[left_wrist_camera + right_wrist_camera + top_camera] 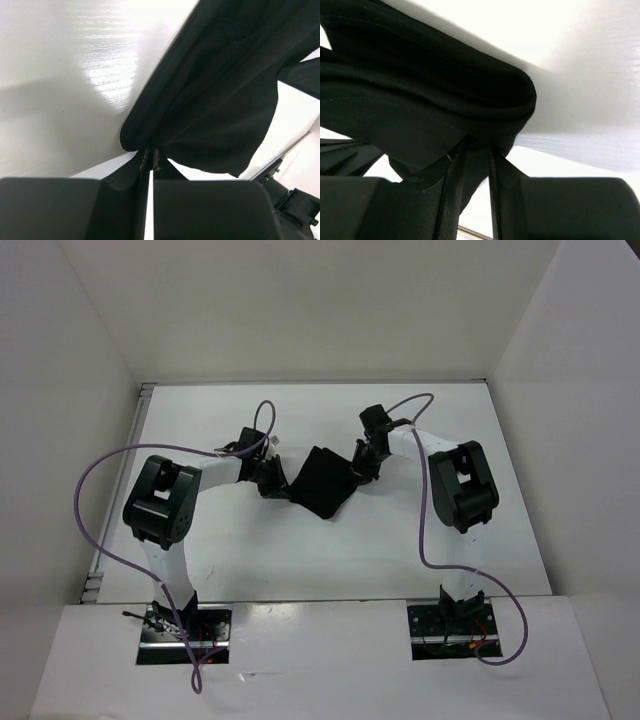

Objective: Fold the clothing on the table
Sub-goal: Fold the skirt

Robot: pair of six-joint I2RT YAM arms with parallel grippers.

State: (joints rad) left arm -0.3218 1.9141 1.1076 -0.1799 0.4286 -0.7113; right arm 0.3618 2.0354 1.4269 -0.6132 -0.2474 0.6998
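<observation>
Top external view shows the white bench (250,550) filling most of the space between the plain white walls (80,360), glossy, with a thin rim along its left side. Both arms reach in from the near edge, the left arm (165,505) bent toward the centre and the right arm (460,485) bent back the other way, so they meet over the middle of the bench. A purple cable (95,500) loops out from the left arm, and another (425,530) trails down beside the right arm.

Between the arms, the black clothing (322,483) is bunched into a rough diamond, one corner at each hand, over the bench's centre. I cannot tell whether its lower point touches the surface.

At the cloth's left corner, the left hand (280,483) has its fingers pressed together on a pinch of fabric; its wrist view shows the cloth fanning up and away from them. On the opposite corner, the right hand (358,468) has its fingers slightly open at a thicker rolled fold.
</observation>
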